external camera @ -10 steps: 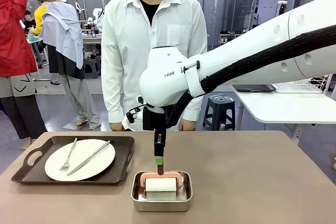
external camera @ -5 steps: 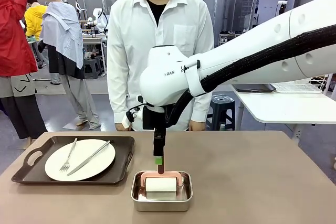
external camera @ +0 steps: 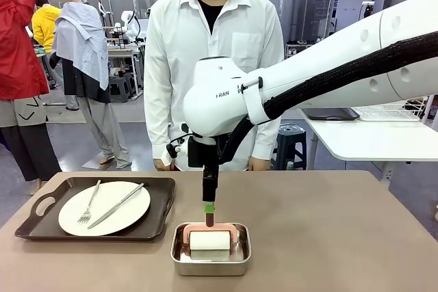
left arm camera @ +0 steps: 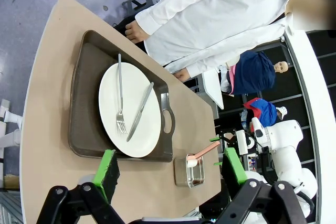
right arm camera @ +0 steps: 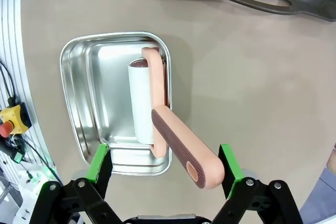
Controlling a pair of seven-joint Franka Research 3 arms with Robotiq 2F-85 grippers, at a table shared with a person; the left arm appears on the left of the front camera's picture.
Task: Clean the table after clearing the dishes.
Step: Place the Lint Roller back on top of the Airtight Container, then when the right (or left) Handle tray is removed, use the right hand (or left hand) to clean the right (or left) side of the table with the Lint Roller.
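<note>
Hovering slightly higher than a second ago, right gripper [right arm camera: 165, 167] stays spread wide astride the pink roller handle [right arm camera: 178, 145] in the steel pan [right arm camera: 84, 77]; left gripper [left arm camera: 169, 166] gapes empty; plate [external camera: 126, 217] and tray [external camera: 161, 210] sit unmoved on table [external camera: 328, 237].

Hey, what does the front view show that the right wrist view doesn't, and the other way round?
Front view, not right wrist: the person in a white shirt at the far edge, and the plate carrying a fork and knife.
Right wrist, not front: the right claw seen open from above, its green pads spread either side of the ribbed pink handle.
Both: the steel pan holding the white roller, the brown tray, and the table.
</note>
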